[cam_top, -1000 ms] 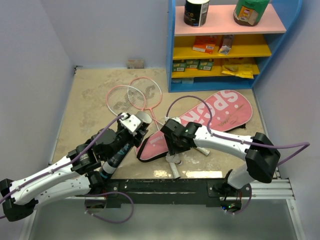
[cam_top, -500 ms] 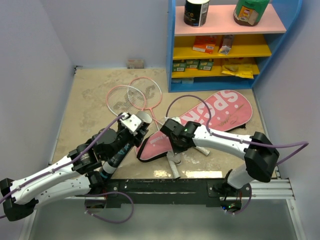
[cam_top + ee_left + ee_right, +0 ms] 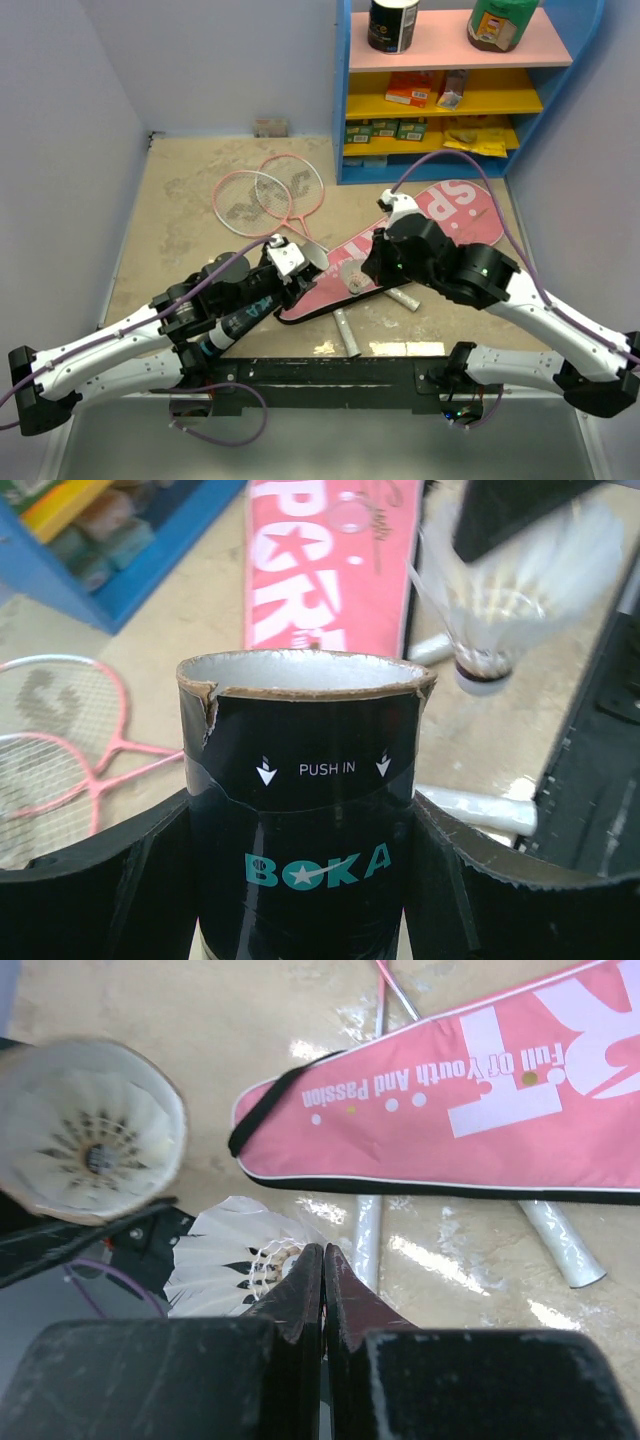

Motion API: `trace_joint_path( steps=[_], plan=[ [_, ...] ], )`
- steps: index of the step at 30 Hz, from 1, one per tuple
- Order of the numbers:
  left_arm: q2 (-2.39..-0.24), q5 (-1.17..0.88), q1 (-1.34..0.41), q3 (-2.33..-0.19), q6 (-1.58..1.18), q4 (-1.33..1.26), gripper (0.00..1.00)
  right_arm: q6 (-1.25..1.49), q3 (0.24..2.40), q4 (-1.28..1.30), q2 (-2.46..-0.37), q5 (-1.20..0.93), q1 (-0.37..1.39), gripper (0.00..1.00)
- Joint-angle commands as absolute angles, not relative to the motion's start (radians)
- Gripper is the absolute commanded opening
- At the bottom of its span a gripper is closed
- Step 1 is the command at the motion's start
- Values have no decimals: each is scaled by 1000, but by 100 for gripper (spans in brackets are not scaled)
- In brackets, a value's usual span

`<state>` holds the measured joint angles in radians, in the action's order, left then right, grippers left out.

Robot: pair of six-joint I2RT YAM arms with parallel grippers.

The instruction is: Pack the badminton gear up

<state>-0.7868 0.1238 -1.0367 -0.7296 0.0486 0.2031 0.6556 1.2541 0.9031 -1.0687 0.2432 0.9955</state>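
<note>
The left tool (image 3: 287, 268) is clamped around the black shuttle tube (image 3: 300, 730), a finger pressed against each side of it just below the open mouth. The tube is tilted up off the surface (image 3: 180, 230), its ragged rim pointing toward the pink bag (image 3: 440, 230). From the right wrist view, a feather skirt shows nested inside the tube. The right tool (image 3: 322, 1260) is pinched closed on the rim of a white shuttlecock (image 3: 225, 1260). It holds the shuttlecock in the air just beside the tube's mouth, not in it. The bag lies flat on the surface in front of the blue shelf unit (image 3: 450, 90), lettering up. Two white racket handles stick out from under its near edge. The two pink rackets (image 3: 265, 195) lie crossed on the surface, their heads just left of the shelf unit.
</note>
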Motion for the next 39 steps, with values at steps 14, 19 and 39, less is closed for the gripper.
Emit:
trace_joint_path(
  steps=[14, 19, 39],
  plan=[
    [-808, -414, -1040, -721, 64, 118, 0, 658, 1338, 718, -905, 92, 997, 0],
    [-799, -434, -1039, -721, 60, 106, 0, 673, 1290, 634, -913, 8, 999, 0],
    [-664, -301, -1037, -680, 14, 17, 0, 741, 1068, 471, -893, -184, 1000, 0]
  ],
)
